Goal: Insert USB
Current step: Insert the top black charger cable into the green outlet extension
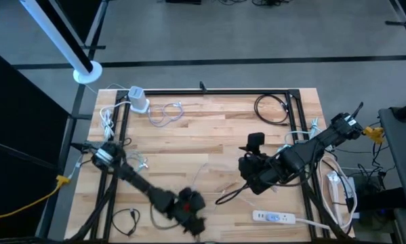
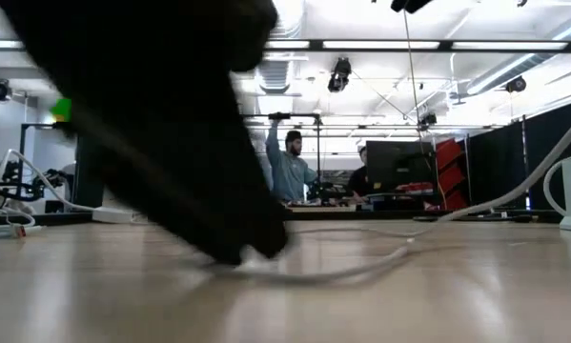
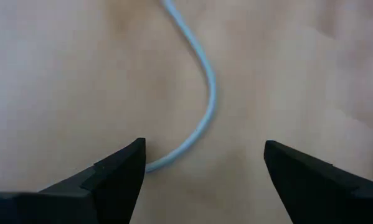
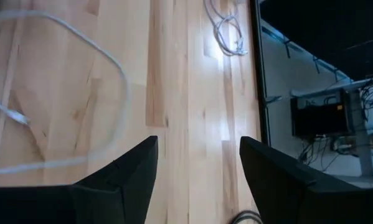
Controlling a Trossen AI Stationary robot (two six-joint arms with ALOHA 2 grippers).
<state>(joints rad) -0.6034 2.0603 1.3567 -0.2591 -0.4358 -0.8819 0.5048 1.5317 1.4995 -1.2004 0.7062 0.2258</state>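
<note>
Hovering low at the table's [image 1: 209, 125] near edge, the left gripper [image 3: 203, 163] gapes over the white cable [image 3: 202, 81], gripping nothing. The right gripper [image 4: 197, 163], mid-table, is parted and empty-handed.

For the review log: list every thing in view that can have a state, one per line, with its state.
Left claw: open, low over the table near its front edge, holding nothing.
Pale cable: loose on the wood, curving between the left claw's fingers, ungripped.
Right claw: open, nothing between its fingers.
White charger: at the table's far left corner, its cable coiled beside it.
White power strip: flat near the front right.
Black cable: coiled, far right.
</note>
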